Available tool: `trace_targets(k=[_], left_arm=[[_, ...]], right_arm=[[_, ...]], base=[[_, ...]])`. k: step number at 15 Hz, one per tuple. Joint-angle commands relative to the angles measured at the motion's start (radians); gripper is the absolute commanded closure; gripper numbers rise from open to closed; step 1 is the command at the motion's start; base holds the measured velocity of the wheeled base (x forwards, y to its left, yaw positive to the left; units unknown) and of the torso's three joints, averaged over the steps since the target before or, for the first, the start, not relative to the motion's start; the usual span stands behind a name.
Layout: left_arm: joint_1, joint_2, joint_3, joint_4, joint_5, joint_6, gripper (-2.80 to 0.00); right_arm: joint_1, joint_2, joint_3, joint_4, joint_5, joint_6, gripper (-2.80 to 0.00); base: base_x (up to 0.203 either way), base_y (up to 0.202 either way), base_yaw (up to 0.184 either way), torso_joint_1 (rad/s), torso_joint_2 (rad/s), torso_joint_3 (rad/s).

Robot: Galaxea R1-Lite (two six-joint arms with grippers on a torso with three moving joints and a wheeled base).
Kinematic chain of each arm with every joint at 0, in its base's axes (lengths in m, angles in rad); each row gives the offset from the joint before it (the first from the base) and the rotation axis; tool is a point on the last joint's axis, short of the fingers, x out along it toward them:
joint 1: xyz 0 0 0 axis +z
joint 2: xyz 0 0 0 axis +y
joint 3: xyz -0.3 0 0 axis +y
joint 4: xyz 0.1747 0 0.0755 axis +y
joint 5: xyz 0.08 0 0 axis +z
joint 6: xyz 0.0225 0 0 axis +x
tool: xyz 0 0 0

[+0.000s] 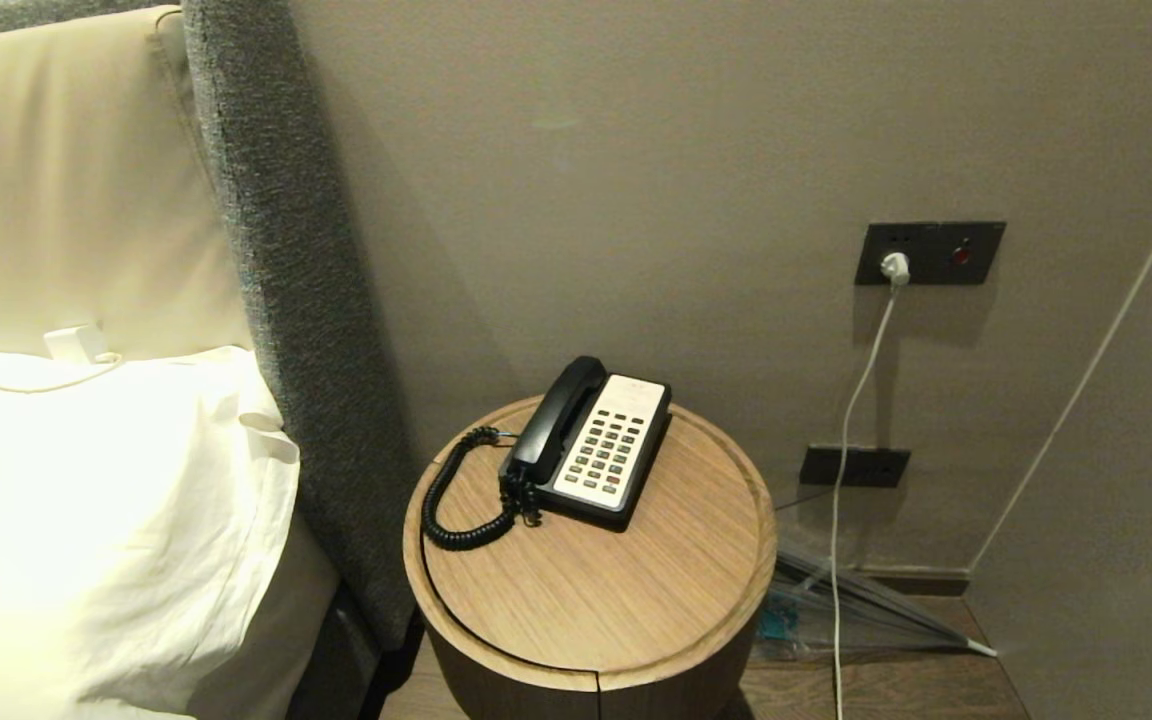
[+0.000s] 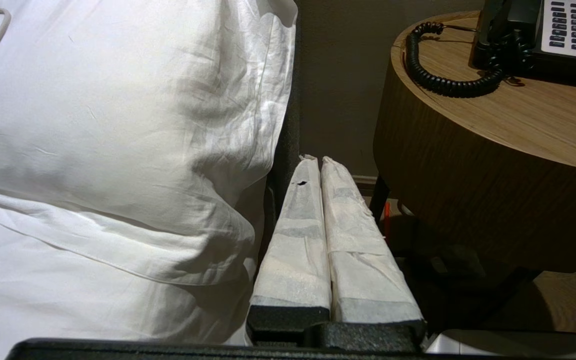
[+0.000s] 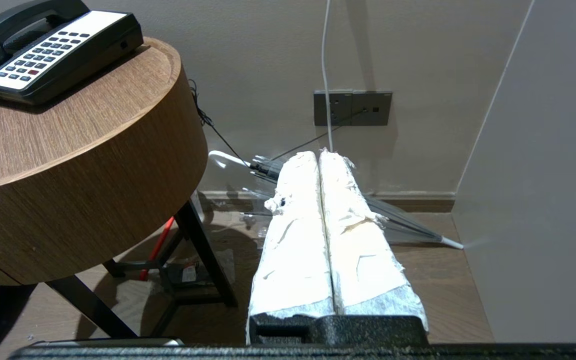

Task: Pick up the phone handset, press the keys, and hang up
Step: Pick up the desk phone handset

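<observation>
We are seeing the phone handset lying in its cradle on the left side of the phone base, on the round wooden surface. Our left gripper is hanging low beside the pillow, jaws pressed together; our right gripper is hanging beside the surface, jaws likewise together.

Black handset, white keypad, wood-grain table.

A white pillow lies on the bed beside a grey headboard. A white cable hangs from the wall socket.
</observation>
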Motion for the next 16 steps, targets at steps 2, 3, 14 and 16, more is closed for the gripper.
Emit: trace_targets(k=[2,3,14,16], left_arm=[[0.000,0.001,0.000,0.001,0.001,0.000,0.00],[0.000,0.001,0.000,0.001,0.001,0.000,0.00],[0.001,0.001,0.000,0.001,0.001,-0.009,0.00],[0.000,0.001,0.001,0.001,0.001,-0.009,0.00]], right_arm=[[0.001,-0.001,0.000,0.001,0.000,0.000,0.00],[0.000,-0.001,0.000,0.000,0.000,0.000,0.00],[0.000,-0.001,0.000,0.001,0.000,0.000,0.00],[0.000,-0.001,0.000,0.001,0.000,0.000,0.00]], base=[[0.000,0.000,0.000,0.000,0.00,0.000],[0.000,0.000,0.000,0.000,0.00,0.000],[0.000,0.000,0.000,0.000,0.00,0.000],[0.000,0.000,0.000,0.000,0.00,0.000]])
